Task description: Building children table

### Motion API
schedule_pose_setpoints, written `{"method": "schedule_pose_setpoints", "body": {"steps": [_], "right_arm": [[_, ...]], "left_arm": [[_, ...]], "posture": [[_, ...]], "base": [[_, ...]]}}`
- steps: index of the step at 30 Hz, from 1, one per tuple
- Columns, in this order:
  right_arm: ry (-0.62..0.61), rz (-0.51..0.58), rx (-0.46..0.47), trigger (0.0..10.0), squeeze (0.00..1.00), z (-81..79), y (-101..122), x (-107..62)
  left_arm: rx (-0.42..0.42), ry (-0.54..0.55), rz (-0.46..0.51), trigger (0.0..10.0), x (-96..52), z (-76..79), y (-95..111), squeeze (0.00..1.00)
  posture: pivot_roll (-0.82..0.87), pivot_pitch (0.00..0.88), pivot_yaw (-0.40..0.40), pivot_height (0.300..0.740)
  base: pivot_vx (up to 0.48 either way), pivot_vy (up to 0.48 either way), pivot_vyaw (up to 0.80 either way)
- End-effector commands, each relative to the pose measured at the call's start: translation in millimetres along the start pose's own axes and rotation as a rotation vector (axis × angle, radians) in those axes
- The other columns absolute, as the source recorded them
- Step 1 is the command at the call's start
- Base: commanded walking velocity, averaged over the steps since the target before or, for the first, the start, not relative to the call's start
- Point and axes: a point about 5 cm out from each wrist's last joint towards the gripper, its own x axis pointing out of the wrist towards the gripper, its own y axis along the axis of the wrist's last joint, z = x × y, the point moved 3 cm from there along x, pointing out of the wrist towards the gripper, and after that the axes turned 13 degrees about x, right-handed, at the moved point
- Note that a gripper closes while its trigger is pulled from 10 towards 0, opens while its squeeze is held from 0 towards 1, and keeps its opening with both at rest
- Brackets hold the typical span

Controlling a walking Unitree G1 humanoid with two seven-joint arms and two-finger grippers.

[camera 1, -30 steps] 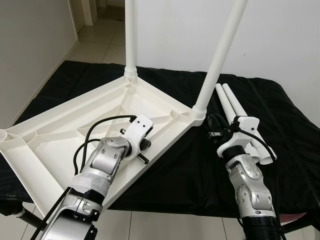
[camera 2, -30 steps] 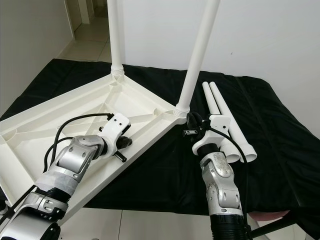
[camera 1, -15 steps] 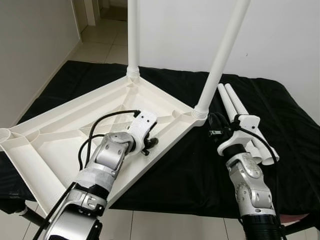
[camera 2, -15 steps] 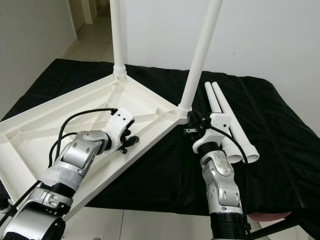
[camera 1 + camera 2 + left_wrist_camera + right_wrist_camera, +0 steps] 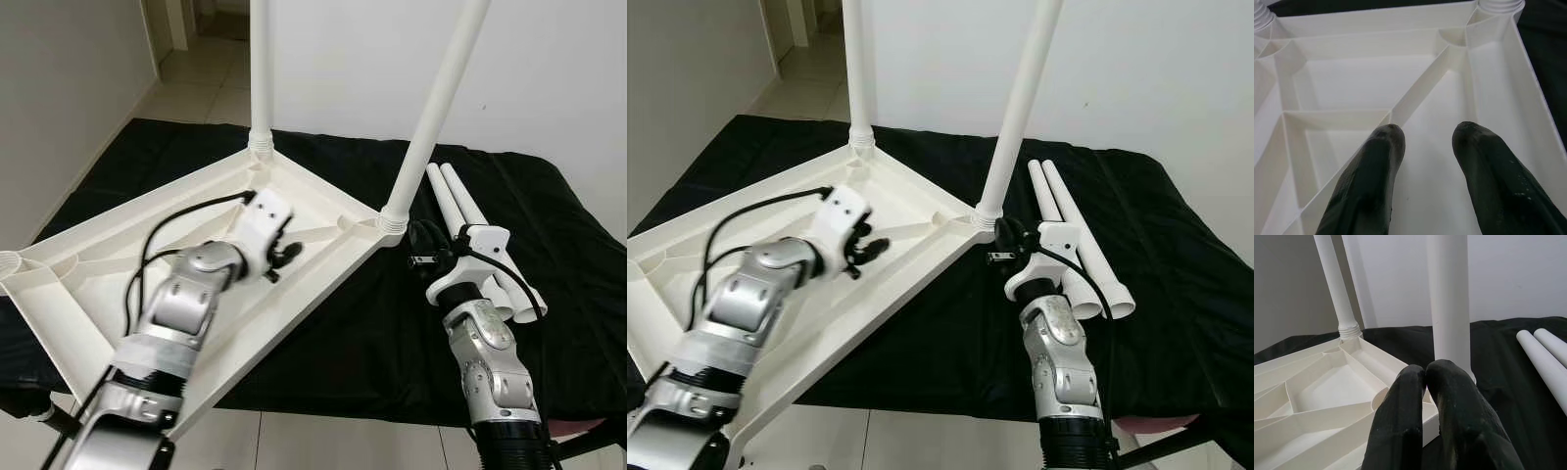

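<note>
The white children's tabletop [image 5: 108, 250] lies upside down on a black cloth, its ribbed underside facing up. Two white legs stand screwed into its corners, one at the far corner [image 5: 261, 69] and one at the right corner [image 5: 438, 103]. Two loose white legs [image 5: 458, 201] lie side by side on the cloth to the right. My left gripper [image 5: 283, 257] hovers open over the ribbed underside near the middle, nothing between its fingers [image 5: 1382, 147]. My right gripper [image 5: 421, 247] is shut and empty, just in front of the base of the right standing leg [image 5: 1448, 298].
The black cloth [image 5: 343, 333] covers the low surface up to its front edge near me. Tiled floor [image 5: 196, 78] runs off at the back left beside a white wall. Another white wall [image 5: 549, 69] stands close behind the surface.
My left arm has risen over the tabletop's underside, its fingers still apart. The right arm has stayed where it was.
</note>
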Motion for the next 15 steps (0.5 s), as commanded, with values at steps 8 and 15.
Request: {"method": "schedule_pose_setpoints", "body": {"steps": [8,15], "right_arm": [[-0.01,-0.01,-0.013,10.0,0.0,5.2,-1,1.3],[-0.003,-0.012,-0.017,10.0,0.0,5.4,0,2.5]], "left_arm": [[0.032,-0.097,-0.11,10.0,-24.0,6.7,-26,0.0],[0.045,-0.216,-0.104,10.0,-31.0,30.2,-27,0.0]], "posture": [[-0.02,0.0,-0.046,0.74],[-0.02,0.0,-0.054,0.74]], "base": [[0.0,0.0,0.0],[0.0,0.0,0.0]]}}
